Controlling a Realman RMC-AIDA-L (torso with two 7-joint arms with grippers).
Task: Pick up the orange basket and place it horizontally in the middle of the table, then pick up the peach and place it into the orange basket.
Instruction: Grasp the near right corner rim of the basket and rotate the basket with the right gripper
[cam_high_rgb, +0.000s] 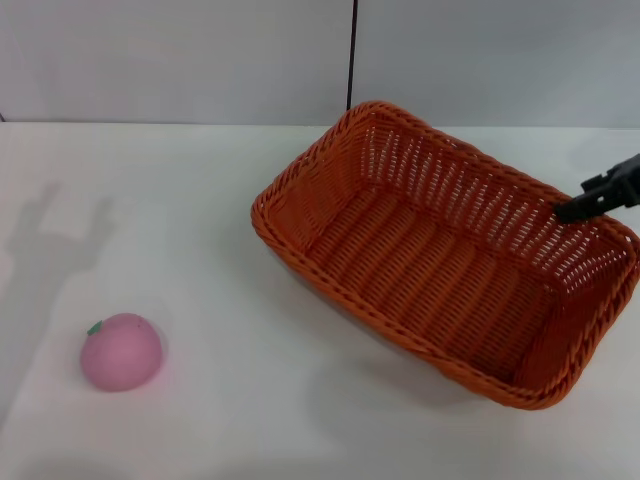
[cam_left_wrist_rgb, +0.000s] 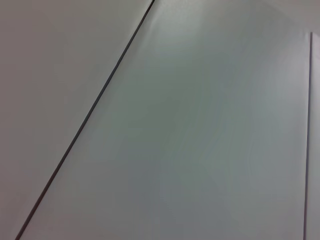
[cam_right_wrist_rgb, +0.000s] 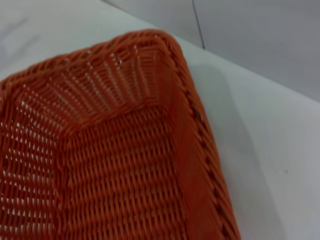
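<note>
The orange basket (cam_high_rgb: 318, 278) lies diagonally across the right half of the white table (cam_high_rgb: 160, 210), its open side up and nothing inside. A soft shadow spreads under its near side. My right gripper (cam_high_rgb: 572, 210) comes in from the right edge, its dark tip open at the basket's far right rim. The right wrist view looks down into a corner of the basket (cam_right_wrist_rgb: 197, 125). The pale-pink peach (cam_high_rgb: 121, 351) with its small green leaf rests on the table at the front left, well apart from the basket. My left gripper is out of view.
A grey wall (cam_high_rgb: 200, 60) with a dark vertical seam (cam_high_rgb: 352, 50) rises behind the table. The left wrist view shows only wall panels (cam_left_wrist_rgb: 190, 130). An arm's shadow falls on the table's left side (cam_high_rgb: 55, 240).
</note>
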